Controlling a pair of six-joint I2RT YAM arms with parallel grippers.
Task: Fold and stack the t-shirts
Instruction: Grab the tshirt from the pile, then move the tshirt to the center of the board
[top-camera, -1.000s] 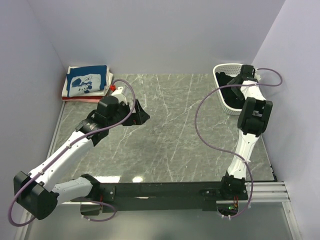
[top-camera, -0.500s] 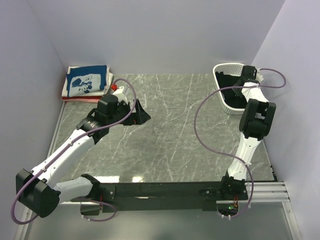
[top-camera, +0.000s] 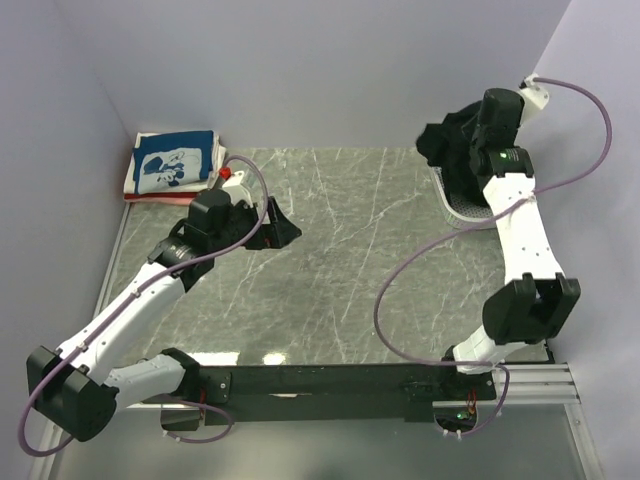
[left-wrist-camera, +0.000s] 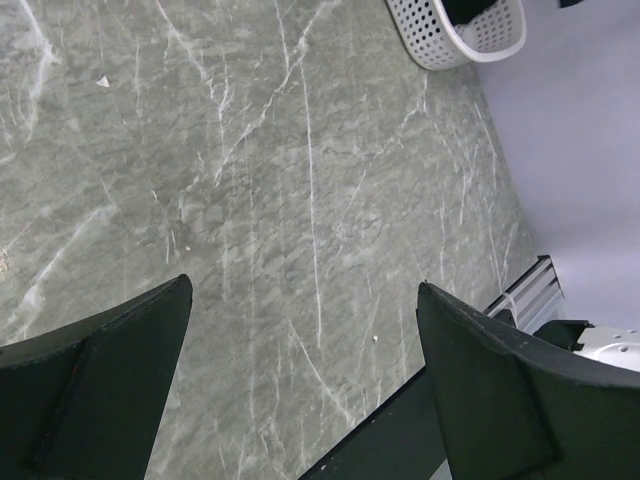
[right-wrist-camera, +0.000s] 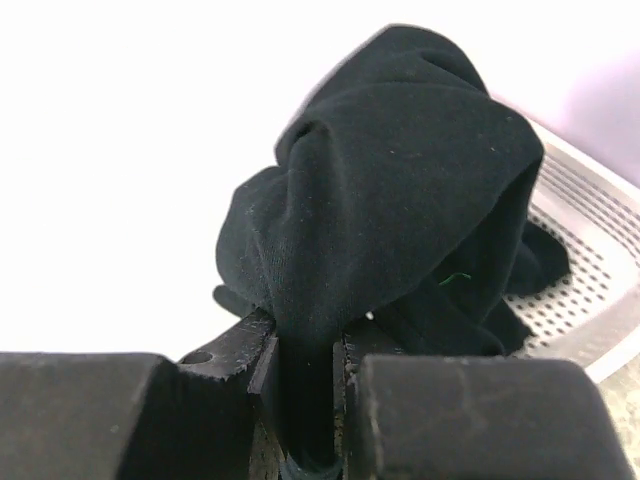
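Observation:
A black t-shirt (top-camera: 452, 148) hangs bunched above the white basket (top-camera: 462, 208) at the back right, pinched in my right gripper (top-camera: 470, 135). In the right wrist view the black t-shirt (right-wrist-camera: 400, 200) fills the gap between the two pads, and my right gripper (right-wrist-camera: 305, 385) is shut on it, with the basket (right-wrist-camera: 590, 270) below. A folded stack of t-shirts (top-camera: 172, 163), blue with white print on top, white and red beneath, lies at the back left corner. My left gripper (top-camera: 283, 230) hovers open over the table a little in front of that stack; my left gripper (left-wrist-camera: 300, 330) holds nothing.
The grey marble table (top-camera: 340, 260) spreads between the arms. Walls close in on the left, back and right. A black rail (top-camera: 330, 380) runs along the near edge. The basket (left-wrist-camera: 460, 35) shows at the top of the left wrist view.
My right gripper shut on the black t-shirt inside the basket and lifted it up out of the basket. My left arm barely moved.

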